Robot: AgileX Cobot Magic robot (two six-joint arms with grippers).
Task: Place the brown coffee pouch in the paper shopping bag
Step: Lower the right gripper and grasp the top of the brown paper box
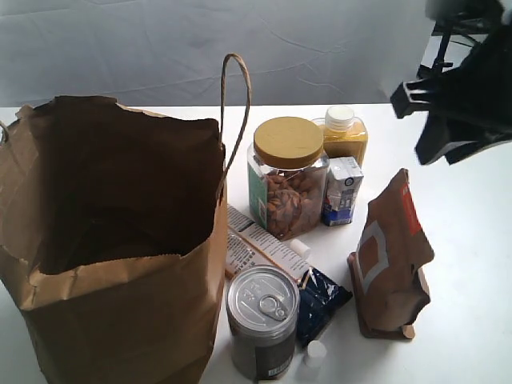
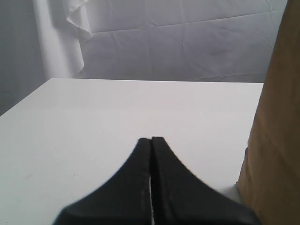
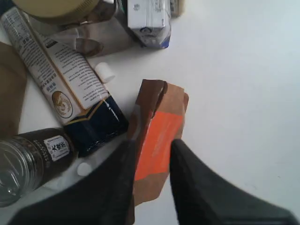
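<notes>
We saw the brown coffee pouch (image 1: 390, 256) upright on the table (image 1: 472, 240), outside and well right of the paper shopping bag (image 1: 120, 320), w/ nut jar (image 1: 288, 176) and can (image 1: 262, 320) between. R gripper (image 3: 152, 143) hung above the pouch, fingers spread. L gripper (image 2: 151, 140) was pressed together, empty, beside the bag.

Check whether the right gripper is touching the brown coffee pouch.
Apart. Exterior view shows the right gripper hanging above the brown coffee pouch, white table visible between them.
</notes>
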